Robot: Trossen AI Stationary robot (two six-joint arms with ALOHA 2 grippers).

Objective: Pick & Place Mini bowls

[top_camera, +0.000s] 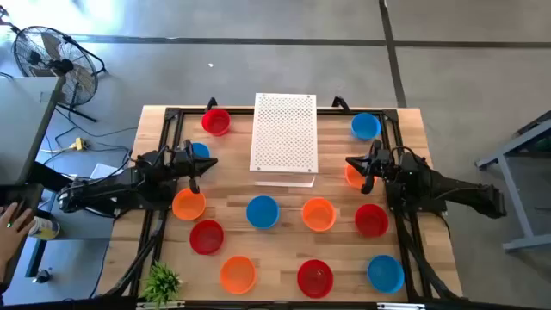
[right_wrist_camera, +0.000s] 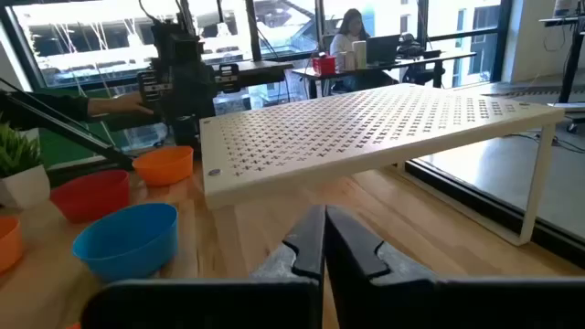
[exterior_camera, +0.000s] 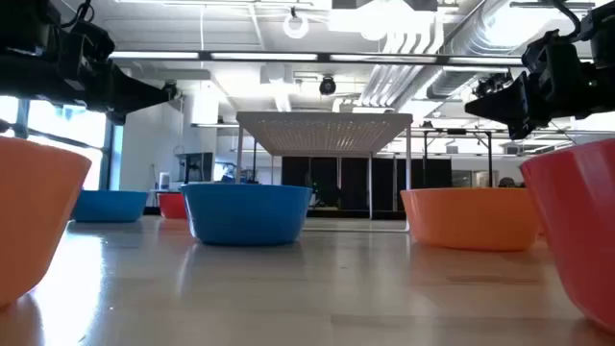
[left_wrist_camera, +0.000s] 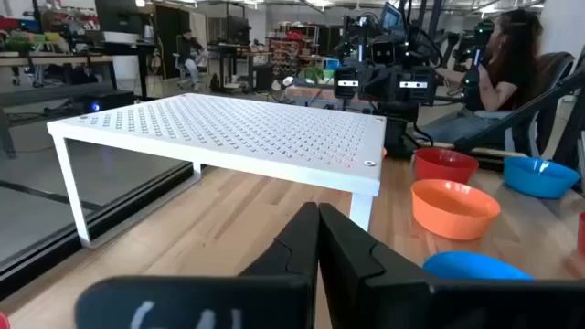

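- High view: mini bowls [top_camera: 263, 212] lie scattered singly over the wooden table [top_camera: 284, 194], most in the near half, two at the far corners. White perforated board [top_camera: 284, 133] stands centred at the far edge. Left gripper [top_camera: 205, 163] and right gripper [top_camera: 352, 164] flank the board, each raised, carrying nothing. A blue bowl sits under the left arm, an orange one under the right.
- Low view: bowls stand upright and apart, with bare wood between them; judged enough room to descend on any rim.
- Left wrist view: jaws clenched together, nothing between them; board dead ahead.
- Right wrist view: jaws likewise pressed closed, unloaded. Likely a symmetric ready pose; no bowl taken yet.
- Risk, judged: board legs and table frame limit reach at the far edge.
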